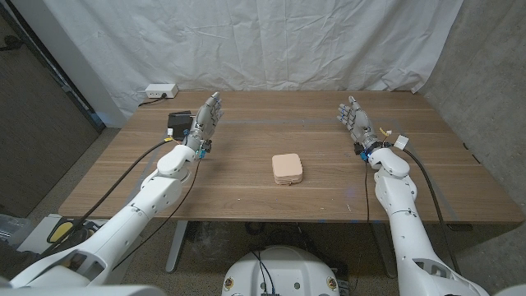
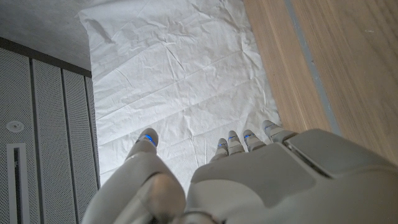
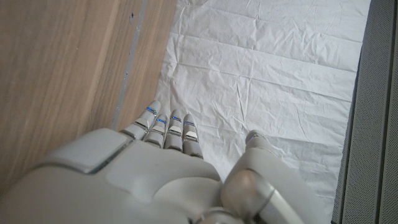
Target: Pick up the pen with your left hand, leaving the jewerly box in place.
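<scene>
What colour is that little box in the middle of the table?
Pale peach-beige jewelry box, best seen in the head view.

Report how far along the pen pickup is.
Nothing looks done yet. The left hand is open near the table's far left, fingers apart, holding nothing; the right hand is open too. The jewelry box sits mid-table, untouched. A dark object lies beside the left hand; I cannot tell whether the pen is there. Left: find, grip and lift the pen, leaving the box alone.
</scene>
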### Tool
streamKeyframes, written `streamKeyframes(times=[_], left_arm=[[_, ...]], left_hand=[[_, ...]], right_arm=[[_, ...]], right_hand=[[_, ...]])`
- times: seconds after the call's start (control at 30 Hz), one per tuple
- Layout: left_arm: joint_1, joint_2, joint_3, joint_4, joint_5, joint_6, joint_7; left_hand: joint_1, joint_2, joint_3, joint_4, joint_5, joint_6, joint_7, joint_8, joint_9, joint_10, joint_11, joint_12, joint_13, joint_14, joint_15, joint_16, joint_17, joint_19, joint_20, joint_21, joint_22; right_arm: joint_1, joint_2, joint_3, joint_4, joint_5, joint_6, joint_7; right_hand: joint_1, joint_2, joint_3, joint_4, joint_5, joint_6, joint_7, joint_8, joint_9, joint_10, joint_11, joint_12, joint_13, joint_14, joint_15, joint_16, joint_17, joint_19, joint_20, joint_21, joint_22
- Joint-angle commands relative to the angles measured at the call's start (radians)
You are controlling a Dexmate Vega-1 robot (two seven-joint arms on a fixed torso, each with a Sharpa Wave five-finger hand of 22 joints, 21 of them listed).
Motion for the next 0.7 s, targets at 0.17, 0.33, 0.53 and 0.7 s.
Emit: streamKeyframes(times=[0.17, 0.33, 0.53, 0.7], left_arm=[[0.012, 0.012, -0.017, -0.005, -0.006, -0.028, -0.014], [0.003, 0.026, -0.012, 0.002, 0.012, -0.044, -0.039], [-0.001, 0.038, -0.010, -0.006, 0.041, -0.043, -0.021], [-0.005, 0.040, -0.011, -0.005, 0.049, -0.040, -0.011]], left_hand=[[0.027, 0.011, 0.008, -0.010, 0.007, 0.014, 0.000, 0.007, 0.007, -0.001, 0.009, -0.004, 0.006, 0.006, 0.009, 0.004, 0.004, -0.013, -0.061, -0.003, 0.003], [0.038, 0.013, 0.009, -0.015, 0.008, 0.022, -0.003, 0.008, 0.007, -0.008, 0.011, -0.009, 0.006, -0.002, 0.011, 0.000, 0.004, -0.031, -0.053, -0.009, 0.003], [0.046, 0.012, 0.008, -0.020, 0.008, 0.030, -0.011, 0.009, 0.007, -0.015, 0.013, -0.012, 0.007, -0.007, 0.010, -0.002, 0.004, -0.042, -0.049, -0.012, 0.003], [0.052, 0.011, 0.007, -0.023, 0.008, 0.038, -0.013, 0.011, 0.008, -0.016, 0.015, -0.013, 0.007, -0.009, 0.009, -0.003, 0.004, -0.047, -0.045, -0.013, 0.003]], right_arm=[[0.003, 0.043, 0.044, 0.001, -0.036, 0.004, 0.034], [0.001, 0.048, 0.048, -0.003, -0.040, 0.005, 0.034], [-0.002, 0.050, 0.051, -0.013, -0.047, 0.000, 0.030], [-0.001, 0.054, 0.053, -0.012, -0.048, 0.003, 0.027]], right_hand=[[0.001, -0.002, 0.005, -0.006, 0.005, 0.007, -0.009, 0.000, 0.004, 0.008, -0.004, 0.003, 0.002, 0.008, -0.002, 0.006, 0.006, 0.013, -0.011, -0.008, 0.002], [0.001, -0.001, 0.005, -0.007, 0.005, 0.008, -0.013, 0.000, 0.004, 0.009, -0.004, 0.003, 0.002, 0.009, -0.003, 0.005, 0.006, 0.015, -0.012, -0.010, 0.002], [0.001, -0.001, 0.005, -0.007, 0.005, 0.010, -0.015, 0.000, 0.004, 0.011, -0.005, 0.003, 0.002, 0.010, -0.003, 0.005, 0.006, 0.016, -0.012, -0.012, 0.002], [0.001, 0.000, 0.004, -0.008, 0.004, 0.012, -0.015, 0.000, 0.004, 0.013, -0.006, 0.004, 0.002, 0.011, -0.004, 0.005, 0.006, 0.018, -0.012, -0.014, 0.002]])
